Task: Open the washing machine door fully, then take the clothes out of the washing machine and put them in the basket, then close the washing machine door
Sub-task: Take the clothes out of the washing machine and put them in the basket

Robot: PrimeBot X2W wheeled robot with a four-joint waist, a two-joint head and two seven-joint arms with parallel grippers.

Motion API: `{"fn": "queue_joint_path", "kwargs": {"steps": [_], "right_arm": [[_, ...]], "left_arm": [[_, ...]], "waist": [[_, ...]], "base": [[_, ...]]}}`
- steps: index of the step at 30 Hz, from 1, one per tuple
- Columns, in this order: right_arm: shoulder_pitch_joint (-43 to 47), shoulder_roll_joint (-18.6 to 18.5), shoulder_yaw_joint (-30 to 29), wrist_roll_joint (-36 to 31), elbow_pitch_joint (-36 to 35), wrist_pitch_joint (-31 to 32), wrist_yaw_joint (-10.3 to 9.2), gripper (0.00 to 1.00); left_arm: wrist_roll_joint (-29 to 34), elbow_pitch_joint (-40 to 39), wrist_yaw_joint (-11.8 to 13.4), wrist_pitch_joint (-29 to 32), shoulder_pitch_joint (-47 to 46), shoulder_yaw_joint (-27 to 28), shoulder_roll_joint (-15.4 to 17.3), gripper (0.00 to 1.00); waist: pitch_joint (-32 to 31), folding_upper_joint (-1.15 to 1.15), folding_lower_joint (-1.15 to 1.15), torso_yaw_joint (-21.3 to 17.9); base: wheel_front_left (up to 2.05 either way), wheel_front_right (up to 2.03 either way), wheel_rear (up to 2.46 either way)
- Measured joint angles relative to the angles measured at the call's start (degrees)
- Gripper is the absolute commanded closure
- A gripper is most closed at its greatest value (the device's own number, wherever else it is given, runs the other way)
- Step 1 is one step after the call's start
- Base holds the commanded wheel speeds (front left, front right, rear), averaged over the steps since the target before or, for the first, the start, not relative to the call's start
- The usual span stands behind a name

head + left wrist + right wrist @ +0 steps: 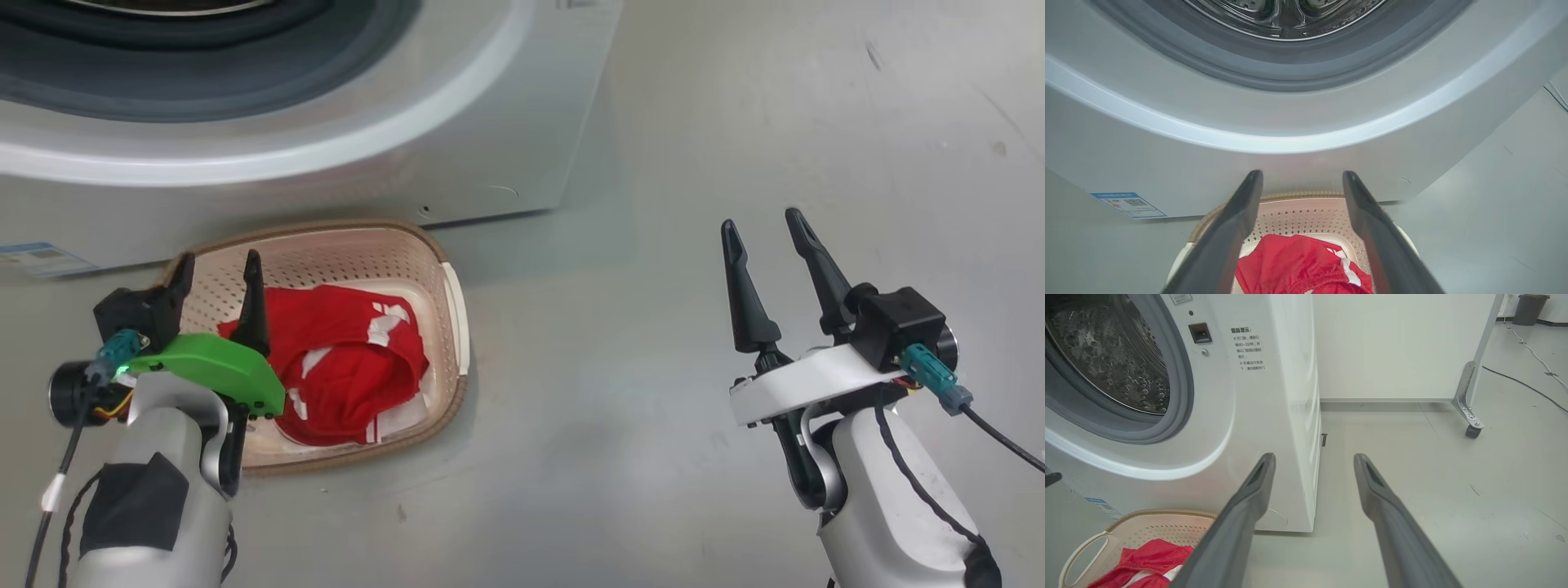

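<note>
A big white front-loading washing machine (490,122) filled the upper left of the head view. Its grey rubber drum gasket (163,82) was uncovered, so the mouth stood open. In the left wrist view the shiny steel drum (1286,16) showed at the top edge. A small blue label (37,259) was stuck low on the machine's front, at the left edge.

Just before the machine, on the pale grey floor (694,163), stood a small cream perforated plastic basket (455,310) with a brown woven-look rim, in the lower left of the frame. A red garment with white marks (343,367) lay crumpled inside it.

The left jaws were spread wide and held nothing. Their two long dark fingers (253,302) hung over the left part of the basket, beside the red garment, above a bright green wrist bracket (212,367).

The right jaws were also spread wide and empty. Their fingers (744,294) pointed up in the right half of the frame over bare floor, well apart from the basket. In the right wrist view black printed text (1248,349) was on the machine's front at the upper left, and a white panel (1392,343) stood on a small caster (1473,430) at the right.
</note>
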Motion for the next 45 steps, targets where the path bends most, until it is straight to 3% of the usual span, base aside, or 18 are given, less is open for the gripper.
{"fn": "queue_joint_path", "kwargs": {"steps": [7,20,45], "right_arm": [[2.53,-0.42,-1.71,-0.58,1.18,0.00,0.01,0.00],[7.28,-0.47,-2.87,-1.57,2.43,0.00,0.53,0.00],[15.12,-0.27,-3.89,-2.50,2.50,0.00,0.97,0.00]], "left_arm": [[0.93,-8.66,-0.04,-0.16,2.44,0.11,-0.34,0.00],[3.96,-17.37,-0.10,-0.16,11.33,-1.47,-0.49,0.00],[5.61,-29.85,1.52,0.62,28.03,-3.61,-0.22,0.00]], "waist": [[-4.73,0.00,0.00,2.70],[-13.18,0.00,0.00,6.36],[-21.99,0.00,0.00,7.61]], "base": [[0.00,0.00,0.00],[0.00,0.00,0.00],[0.00,0.00,0.00]]}}
